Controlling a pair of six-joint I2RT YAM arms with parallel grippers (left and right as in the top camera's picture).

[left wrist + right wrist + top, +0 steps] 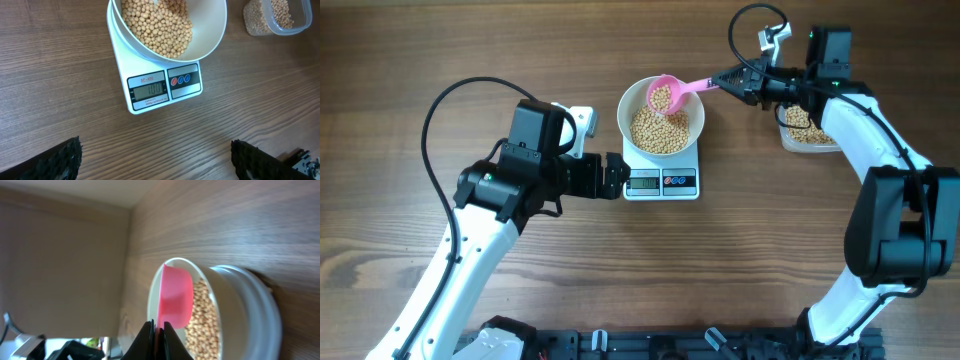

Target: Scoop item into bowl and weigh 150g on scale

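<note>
1. Overhead, we see a round, deep white bowl (624,120) standing on a small white square digital scale (661,183), which sits on the brown wooden table (440,60).
2. We find the bowl roughly half full of small round tan beans (660,135), heaped in one mound.
3. Over the bowl's far side hangs a pink plastic scoop (695,87), and its cup holds more of the same beans.
4. We see the right gripper (722,79) clamped on the end of the scoop's handle, its fingers pressed together around it in the right wrist view.
5. A clear rounded-rectangular plastic tub (788,141) stands to the right of the scale, well apart from it and partly under the right arm. It holds more beans.
6. The left gripper (616,176) lies just beside the scale's left edge, its jaws spread wide with nothing between them.
7. In the left wrist view the grey display faces us beside the dark button panel. We read it as about 100, though the digits are small and soft.
</note>
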